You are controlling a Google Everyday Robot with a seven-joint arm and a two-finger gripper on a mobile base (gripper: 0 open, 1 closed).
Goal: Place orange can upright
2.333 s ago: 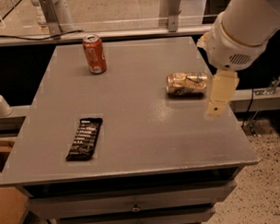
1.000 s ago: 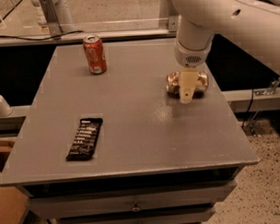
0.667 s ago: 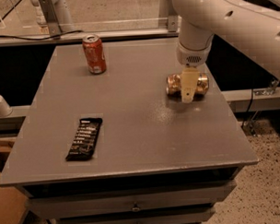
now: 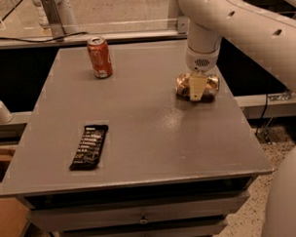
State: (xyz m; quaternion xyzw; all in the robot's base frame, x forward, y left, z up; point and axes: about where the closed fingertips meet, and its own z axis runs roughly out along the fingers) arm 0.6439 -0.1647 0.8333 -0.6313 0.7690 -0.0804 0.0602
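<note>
The orange can (image 4: 183,85), shiny golden with a silver end, lies on its side on the grey table (image 4: 138,130) near the right edge. My gripper (image 4: 197,90) comes straight down from the white arm (image 4: 204,50) onto the middle of the can and covers its centre. Only the two ends of the can show, on either side of the gripper. The can rests on the table top.
A red-orange can with white lettering (image 4: 99,57) stands upright at the back left. A black snack bar (image 4: 89,146) lies flat near the front left. Drawers sit under the table's front edge. The table's right edge is close to the can.
My gripper moved left from beside the can's right end to over its middle and has settled down onto it. The can has not moved.
</note>
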